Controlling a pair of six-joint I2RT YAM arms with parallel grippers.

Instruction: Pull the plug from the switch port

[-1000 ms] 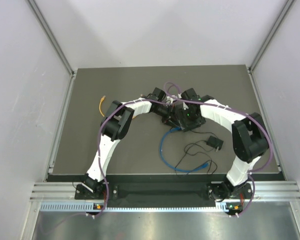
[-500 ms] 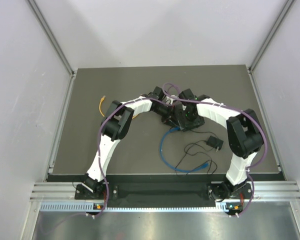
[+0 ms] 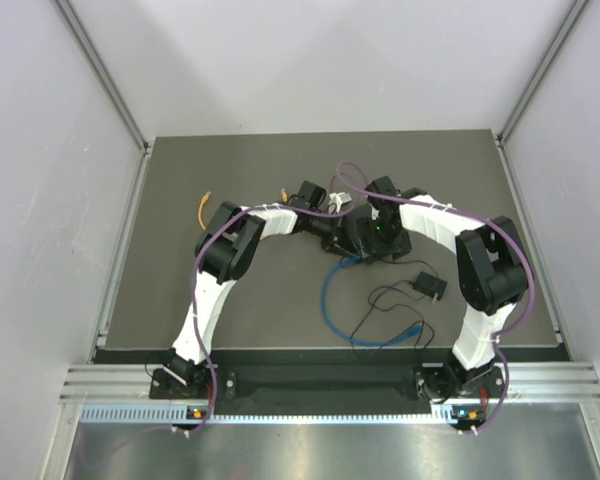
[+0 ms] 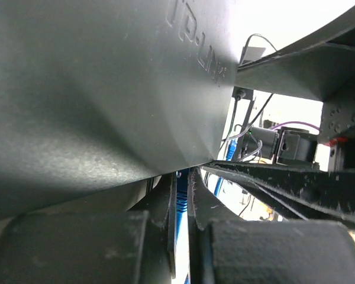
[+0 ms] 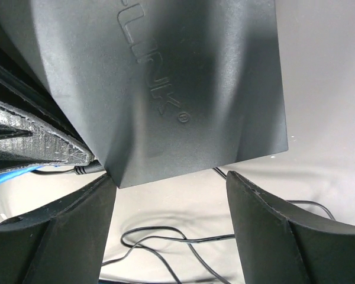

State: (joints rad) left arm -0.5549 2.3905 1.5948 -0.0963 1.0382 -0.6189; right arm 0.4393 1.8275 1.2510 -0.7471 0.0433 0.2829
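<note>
our left gripper (image 4: 180, 186) is pinched nearly closed on the blue plug (image 4: 178, 204), whose ribbed boot shows in the thin slit between the fingers, right at the edge of the switch (image 4: 94, 89). the switch port itself is hidden behind that edge, so we cannot tell whether the plug is fully seated or partly out. our right gripper (image 5: 169, 176) is spread wide, a finger on either side of the switch's near corner. whether those fingers press on the box we cannot tell. in the top view the switch sits mid-table between the two wrists, with the blue cable (image 3: 325, 295) looping toward our bases.

the main risk, we judge, is a latch tab that is not pressed down. a pull would then drag the whole light switch along instead of freeing the plug, all the more if the right gripper is not truly bracing it. the pinch looks to sit on the boot, which could slip through the pads. a skewed pull could jam the plug in the port. a thin black wire (image 5: 165, 241) lies just beside the box and could snag a finger.
</note>
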